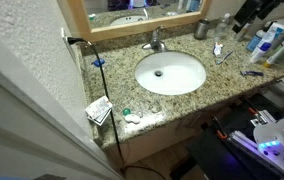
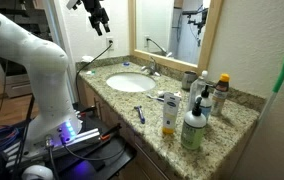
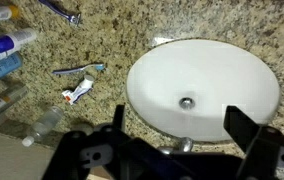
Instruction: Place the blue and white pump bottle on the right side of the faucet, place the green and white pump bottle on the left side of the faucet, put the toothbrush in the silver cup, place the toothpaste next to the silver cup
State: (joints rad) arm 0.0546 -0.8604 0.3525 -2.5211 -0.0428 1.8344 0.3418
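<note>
Gripper (image 3: 175,116): jaws spread wide, nothing between.
Toothbrush (image 3: 79,70): outside the jaws, off sideways — light, thin, likely slippery; pinch mid-handle.
Toothpaste (image 3: 77,94): beside the brush; soft tube, grip gently.

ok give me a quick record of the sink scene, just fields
gripper: open, empty, above the sink
faucet: behind the basin, no bottle beside it
toothbrush: flat on the counter, not in the cup
toothpaste: on the counter beside the toothbrush
silver cup: upright near the mirror
green and white pump bottle: upright among other bottles, away from the faucet
</note>
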